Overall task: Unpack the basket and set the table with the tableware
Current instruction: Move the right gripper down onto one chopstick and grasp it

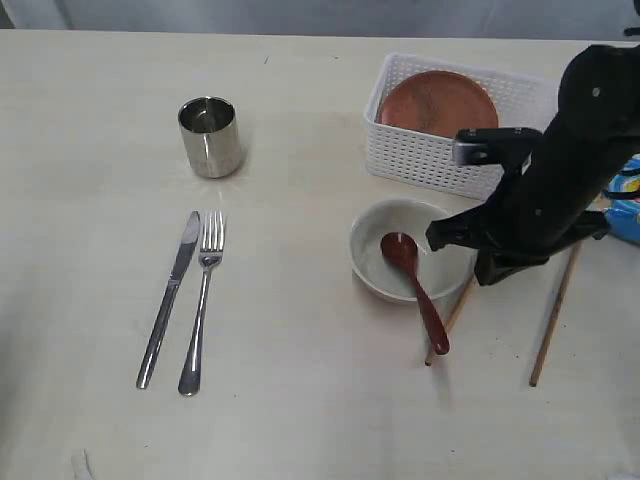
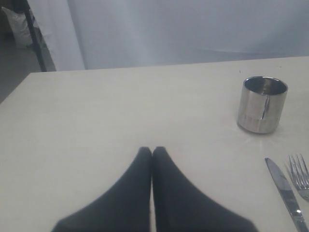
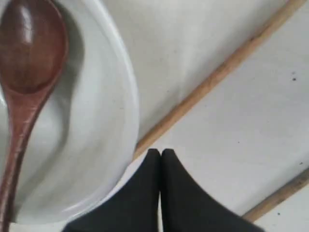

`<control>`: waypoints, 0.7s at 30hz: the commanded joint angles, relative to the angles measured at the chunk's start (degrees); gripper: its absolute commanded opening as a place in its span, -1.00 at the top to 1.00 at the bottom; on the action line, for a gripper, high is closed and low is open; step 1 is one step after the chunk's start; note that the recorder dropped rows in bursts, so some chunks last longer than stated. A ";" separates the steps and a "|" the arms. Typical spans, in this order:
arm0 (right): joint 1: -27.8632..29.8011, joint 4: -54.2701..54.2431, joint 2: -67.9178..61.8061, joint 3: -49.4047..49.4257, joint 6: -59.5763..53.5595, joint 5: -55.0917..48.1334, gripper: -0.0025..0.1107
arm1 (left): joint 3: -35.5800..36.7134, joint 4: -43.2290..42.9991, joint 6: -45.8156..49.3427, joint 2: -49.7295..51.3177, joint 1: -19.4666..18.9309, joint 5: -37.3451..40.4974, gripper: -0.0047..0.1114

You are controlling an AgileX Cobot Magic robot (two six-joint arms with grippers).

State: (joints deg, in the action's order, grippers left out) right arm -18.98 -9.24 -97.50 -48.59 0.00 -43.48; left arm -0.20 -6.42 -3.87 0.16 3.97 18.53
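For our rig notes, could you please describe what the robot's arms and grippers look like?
The right arm is matt black with bulky, rounded segments, and has a small grey box-like part near its wrist. The left gripper and the right gripper each have two smooth black fingers tapering to rounded tips. I can see no cables or lettering.

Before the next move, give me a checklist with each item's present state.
1. Right jaws shut and empty: ok.
2. Left jaws shut and empty: ok.
3. Plate out of the basket: not ok, it leans inside.
4. Chopsticks paired: not ok, they lie apart, one by the bowl.
5. Spoon resting in the bowl: ok.
6. Anything hidden behind the plate: cannot tell.
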 commanded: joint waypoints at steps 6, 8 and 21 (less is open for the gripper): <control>0.18 1.74 6.57 -2.73 2.47 3.98 0.49 | 0.20 0.65 -0.03 -0.16 -0.11 -0.03 0.92; 0.03 1.61 5.94 -3.85 1.89 4.15 0.20 | 0.20 0.65 -0.03 -0.16 -0.11 -0.03 0.92; -0.80 -1.48 -2.71 -4.82 -0.53 3.99 0.32 | 0.20 0.65 -0.03 -0.16 -0.11 -0.03 0.92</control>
State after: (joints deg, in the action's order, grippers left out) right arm -19.70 -9.30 -99.36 -53.15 1.16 -39.46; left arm -0.20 -6.42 -3.87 0.16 3.97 18.53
